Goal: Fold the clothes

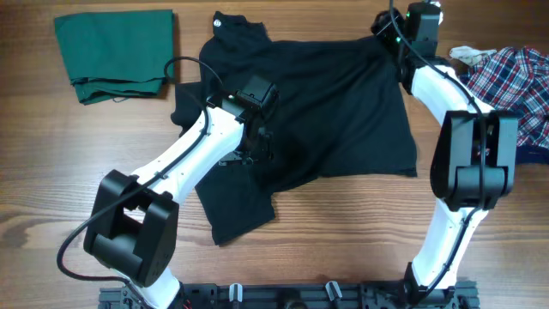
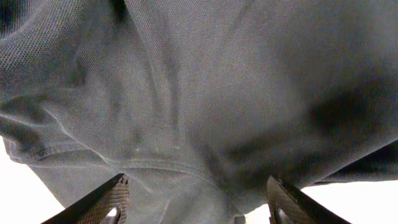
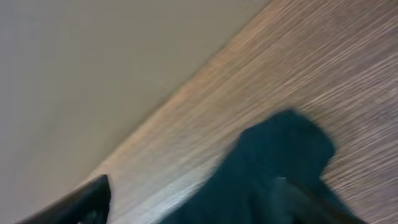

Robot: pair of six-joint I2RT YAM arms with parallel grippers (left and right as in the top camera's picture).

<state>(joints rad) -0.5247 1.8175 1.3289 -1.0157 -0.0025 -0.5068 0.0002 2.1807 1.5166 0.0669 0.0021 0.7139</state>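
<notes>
Our left gripper (image 2: 198, 183), fingers spread, hangs over the black polo shirt (image 1: 343, 103) mid-body; the right gripper (image 1: 388, 33) is at its far corner, and it is open, not gripping

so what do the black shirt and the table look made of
Black shirt: soft matte knit, probably cotton piqué; the left wrist view shows a fine pebbled weave and limp creases. Table: wood or wood-look laminate, slight sheen; streaky brown grain runs along it.

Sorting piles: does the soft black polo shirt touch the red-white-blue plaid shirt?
Apart. Overhead shows wooden table between the black polo shirt and the plaid shirt.
</notes>
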